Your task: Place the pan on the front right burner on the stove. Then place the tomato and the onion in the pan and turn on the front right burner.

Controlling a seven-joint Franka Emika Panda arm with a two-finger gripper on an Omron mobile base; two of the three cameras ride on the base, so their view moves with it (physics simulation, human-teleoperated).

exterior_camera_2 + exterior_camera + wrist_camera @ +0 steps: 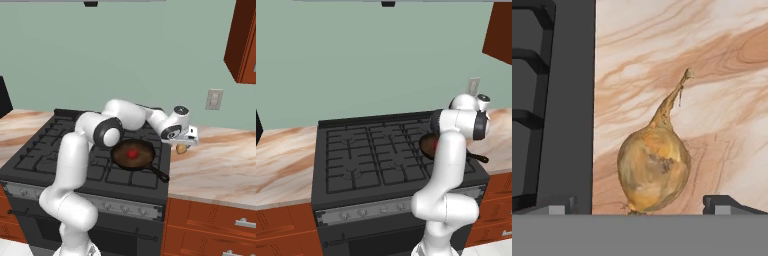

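No brand, label or readable writing shows on the stove, the cabinets or the wall outlet. One pan sits on the front right burner, its thin black handle running out toward 4 o'clock and ending near the stove's right edge in the right base view. One tomato lies inside the pan near its middle. One onion rests on the marbled counter just beside the stove's right edge, at 3 o'clock from the pan and apart from it. In the hand view the onion lies with its pointed tip toward 1 o'clock, and a narrow strip of counter separates it from the black stove side at 9 o'clock. The gripper hangs directly over the onion, and its two fingertips stand spread wide, one on each side of the bulb, neither touching it. Bare counter extends from the onion toward 3 o'clock and toward the back wall, with the one wall outlet above it. The other grate sections to the left of the pan are bare. In the left base view the white arm covers most of the pan, leaving only a brown sliver and the handle end visible. A silver strip of small knobs runs along the stove front; their count cannot be told because the arm hides some.
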